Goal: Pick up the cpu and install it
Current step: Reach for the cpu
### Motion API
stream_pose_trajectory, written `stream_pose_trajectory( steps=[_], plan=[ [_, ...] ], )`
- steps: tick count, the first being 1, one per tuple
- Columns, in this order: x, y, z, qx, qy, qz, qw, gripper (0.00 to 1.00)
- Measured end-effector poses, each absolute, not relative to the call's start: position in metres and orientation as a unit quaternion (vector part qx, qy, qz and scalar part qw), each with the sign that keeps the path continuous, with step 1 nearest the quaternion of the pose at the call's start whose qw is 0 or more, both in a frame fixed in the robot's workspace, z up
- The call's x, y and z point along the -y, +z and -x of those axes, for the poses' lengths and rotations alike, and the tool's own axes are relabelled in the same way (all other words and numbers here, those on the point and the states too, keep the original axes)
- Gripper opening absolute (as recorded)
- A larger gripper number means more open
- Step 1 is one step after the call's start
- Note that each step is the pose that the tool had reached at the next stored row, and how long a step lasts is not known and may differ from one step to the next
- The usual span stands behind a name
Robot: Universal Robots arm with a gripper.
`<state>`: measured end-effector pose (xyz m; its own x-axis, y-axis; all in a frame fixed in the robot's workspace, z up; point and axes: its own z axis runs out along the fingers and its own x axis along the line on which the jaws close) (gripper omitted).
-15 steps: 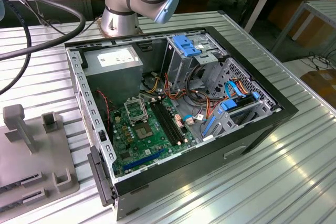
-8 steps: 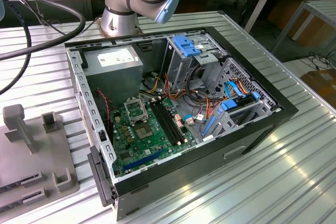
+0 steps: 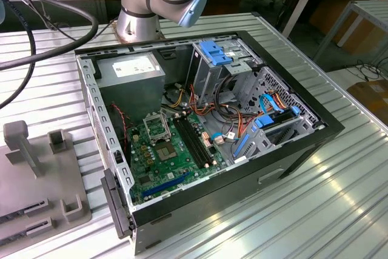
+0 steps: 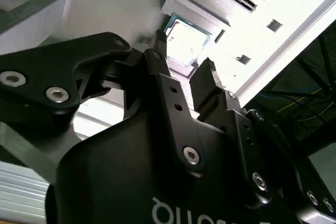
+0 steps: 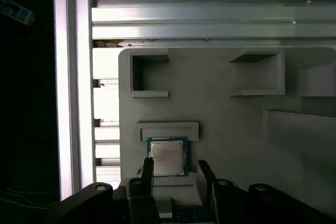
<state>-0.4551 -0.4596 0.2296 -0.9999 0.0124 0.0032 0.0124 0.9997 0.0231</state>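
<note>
Exterior view: open case (image 3: 200,207) on table, green motherboard (image 3: 170,156) inside, grey fixture (image 3: 36,174) at the exterior view's left.

Second wrist view: gripper (image 4: 184,56) partly open, nothing held. Cpu (image 4: 185,40) lying flat in a fixture recess, just beyond the fingertips.

First wrist view: cpu between the parted fingers (image 5: 148,167), apparently untouched. Judged light, thin, rigid, smooth on top, fragile underneath. Best taken gently by two opposite edges and kept level.

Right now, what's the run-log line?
step: pick | tool: open, fingers flank cpu in both wrist views | cpu: flat on grey holder, not gripped | contact: cannot tell
</note>
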Motion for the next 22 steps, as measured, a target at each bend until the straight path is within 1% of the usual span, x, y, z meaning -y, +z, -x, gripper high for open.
stream_pose_trajectory(
  steps=[1,2,3,5,8,22],
  plan=[
    [0.459,0.225,0.455,1.0,-0.011,0.006,0.002,0.47],
    [0.458,0.211,0.457,1.0,-0.009,0.006,0.002,0.6],
    [0.458,0.209,0.457,1.0,-0.008,0.006,0.002,0.67],
    [0.458,0.199,0.457,1.0,-0.008,0.006,0.002,0.67],
    [0.456,0.199,0.457,1.0,0.003,0.006,0.001,0.67],
    [0.453,0.197,0.457,1.0,0.003,0.006,0.002,0.67]
  ],
)
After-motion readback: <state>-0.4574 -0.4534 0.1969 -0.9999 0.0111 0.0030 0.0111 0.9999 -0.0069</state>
